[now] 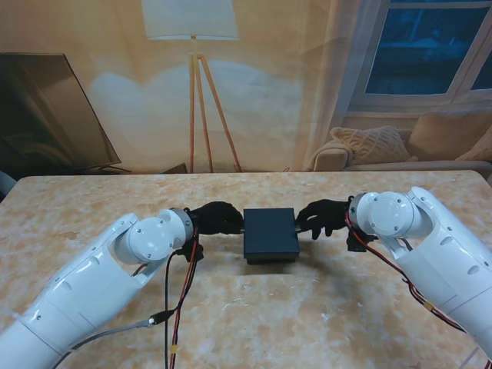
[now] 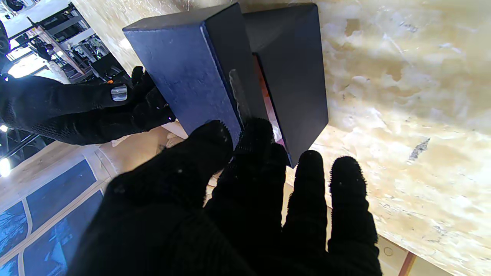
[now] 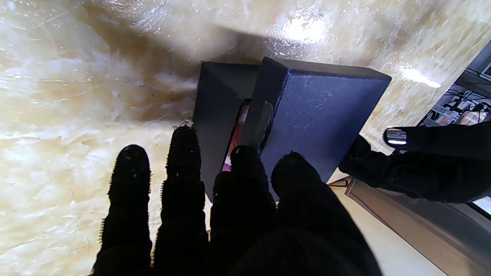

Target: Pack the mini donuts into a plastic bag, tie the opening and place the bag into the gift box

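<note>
The dark blue gift box is sitting at the centre of the marble-patterned table, its lid raised slightly off the base so a narrow gap is showing along the side. The left hand, in a black glove, is pressing against the box at its 9 o'clock side, and the right hand is meeting it at 3 o'clock; both are gripping the lid by its opposite edges, thumb at the side and fingers at the rim.

Open table is lying all round: a broad bare stretch at 6 o'clock between the two white forearms, and another at 12 o'clock running to the far edge. The table's left and right edges are being cut off by the picture's frame. Red and black cables are trailing across the surface at about 7 o'clock from the box.

Through the gap in the wrist views, something pinkish-orange is showing inside, too little of it to name. A strip of clear tape is clinging to the lid's side wall. No donuts or bag are making themselves out clearly. Beyond the table, a floor lamp and a sofa are standing well apart from the work.
</note>
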